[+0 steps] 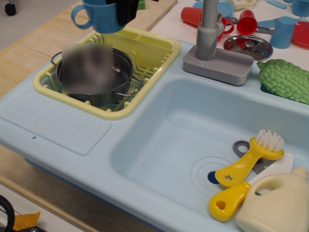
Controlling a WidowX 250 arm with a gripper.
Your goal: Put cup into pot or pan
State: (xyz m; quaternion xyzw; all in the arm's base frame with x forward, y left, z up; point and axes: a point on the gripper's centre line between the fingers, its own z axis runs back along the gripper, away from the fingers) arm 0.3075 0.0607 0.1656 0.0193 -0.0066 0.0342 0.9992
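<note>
The medium-blue cup (99, 18) with a loop handle on its left hangs in the air at the top of the view, above the far edge of the steel pot (123, 72). My dark gripper (124, 10) is shut on the cup's right rim, one finger inside and one outside. The pot sits in the yellow dish rack (149, 53) on the left of the sink unit. A blurred patch hides most of the pot's inside; its right rim and a wire handle (130, 91) show.
A grey faucet (210, 34) stands right of the rack. Behind it are red cups (246, 21), a steel lid (247, 46) and a pale blue cup (282, 31). The basin (183, 130) holds a yellow brush (251, 157), a scoop and a cream bottle (277, 205). A green vegetable (285, 79) lies at right.
</note>
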